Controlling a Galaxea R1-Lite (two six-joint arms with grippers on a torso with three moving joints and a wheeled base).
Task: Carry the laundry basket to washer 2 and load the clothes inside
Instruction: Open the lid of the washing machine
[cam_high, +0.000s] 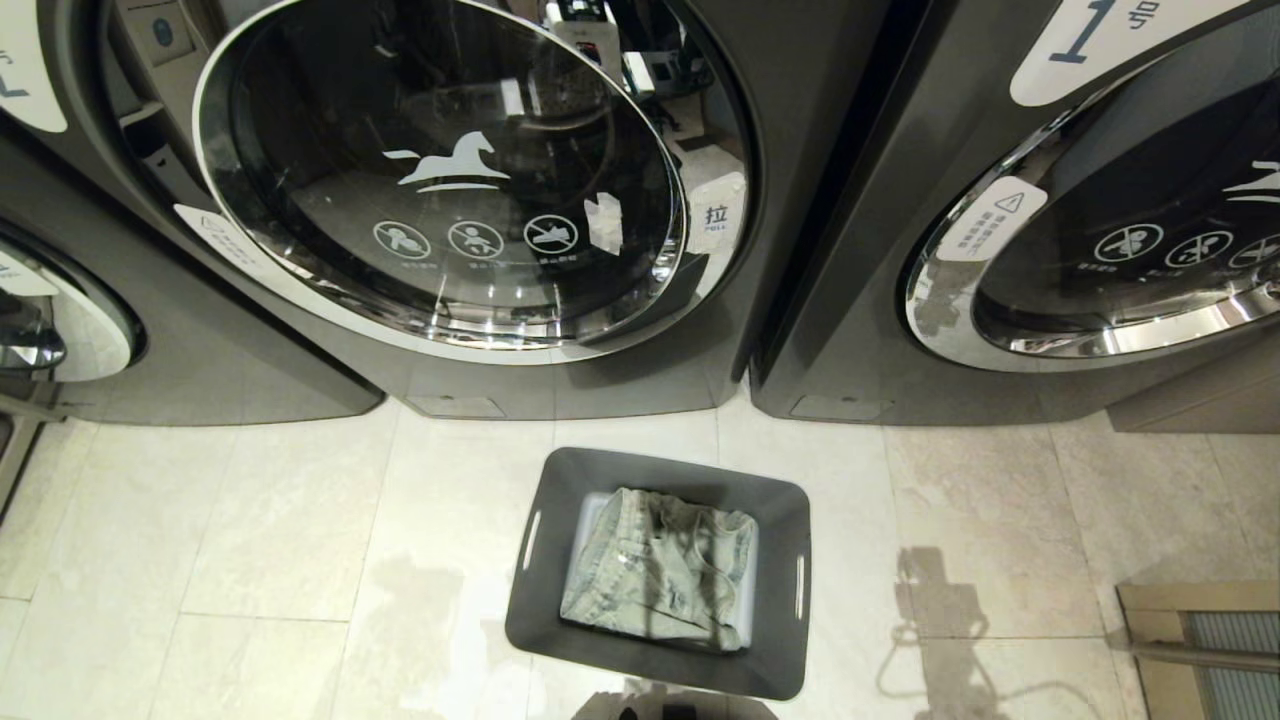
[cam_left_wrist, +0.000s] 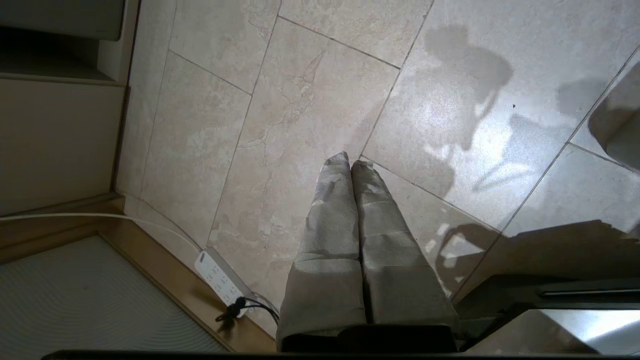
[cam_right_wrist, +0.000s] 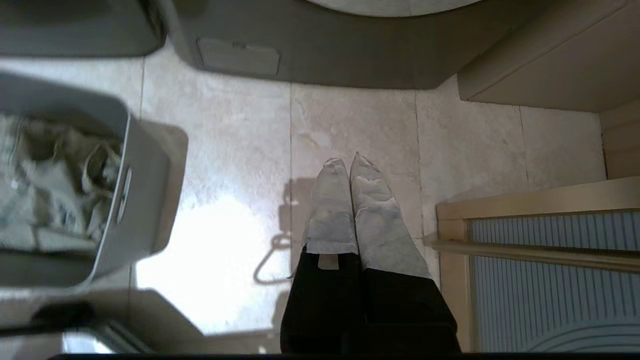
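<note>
The grey laundry basket (cam_high: 662, 466) stands on the tiled floor in front of the gap between two dark grey washers. The pale denim clothes (cam_high: 655, 575) lie crumpled inside it. Washer 2 (cam_high: 560, 385) is the machine just behind and left of the basket, and its round chrome-rimmed glass door (cam_high: 440, 180) bears a white horse mark. Neither arm is in the head view. My right gripper (cam_right_wrist: 348, 160) is shut and empty over bare floor, with the basket (cam_right_wrist: 145, 200) and clothes (cam_right_wrist: 55, 185) off to its side. My left gripper (cam_left_wrist: 348, 161) is also shut and empty above the tiles.
Washer 1 (cam_high: 850, 250) stands to the right of washer 2, and another machine (cam_high: 200, 340) sits at the far left. A wooden frame with a ribbed panel (cam_high: 1200, 640) is at the right. A white power strip (cam_left_wrist: 217, 272) with a cable lies by a wooden edge near my left gripper.
</note>
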